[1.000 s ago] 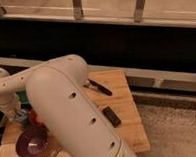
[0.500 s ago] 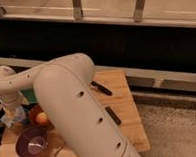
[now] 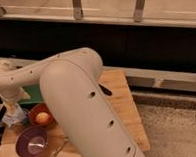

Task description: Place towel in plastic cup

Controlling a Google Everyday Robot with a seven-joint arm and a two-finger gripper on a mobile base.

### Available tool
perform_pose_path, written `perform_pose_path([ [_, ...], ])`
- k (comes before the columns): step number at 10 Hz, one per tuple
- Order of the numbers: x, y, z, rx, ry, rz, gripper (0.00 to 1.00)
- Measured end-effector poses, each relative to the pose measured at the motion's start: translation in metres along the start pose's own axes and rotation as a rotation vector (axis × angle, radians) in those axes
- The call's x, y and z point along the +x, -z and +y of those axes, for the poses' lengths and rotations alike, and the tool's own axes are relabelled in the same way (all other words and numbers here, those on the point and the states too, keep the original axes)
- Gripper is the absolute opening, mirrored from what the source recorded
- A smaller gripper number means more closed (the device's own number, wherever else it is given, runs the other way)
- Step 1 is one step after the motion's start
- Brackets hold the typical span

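**user_a:** so how far along can this be called? Is the towel counted as in the cup or not?

**user_b:** not done, as far as can be judged. The gripper (image 3: 12, 106) is seen at the far left of the wooden table (image 3: 124, 109), at the end of the big pale arm (image 3: 78, 104) that's stretched across the shot. The towel (image 3: 16, 118) is bunched up right under it, a grey-blue crumpled lump just beside the orange bowl (image 3: 32, 111). Whether the towel is clamped or has been let go, honestly it can't be told from this angle.

**user_a:** and the plastic cup?

**user_b:** that's the catch, it can't be made out anywhere. It may be hidden under the towel and the gripper, or cut off at the left edge. What can be seen is the orange bowl with a yellowish ball (image 3: 42, 117) sat in it, the purple bowl (image 3: 21, 144) nearer the camera, and a thin utensil (image 3: 58, 150) laid next to that one.

**user_a:** so what's left?

**user_b:** probably the last bit: the towel needs to be lowered and released into the cup, and the gripper pulled clear. The pickup looks like it's been handled, but that's a guess. Nothing shown proves the towel is inside anything yet.
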Motion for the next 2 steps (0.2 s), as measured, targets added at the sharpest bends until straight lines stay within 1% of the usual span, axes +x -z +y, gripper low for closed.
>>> perform_pose_path([
  [2, -0.002, 0.030, -0.021, 0.070, -0.035, -0.025, 0.66],
])
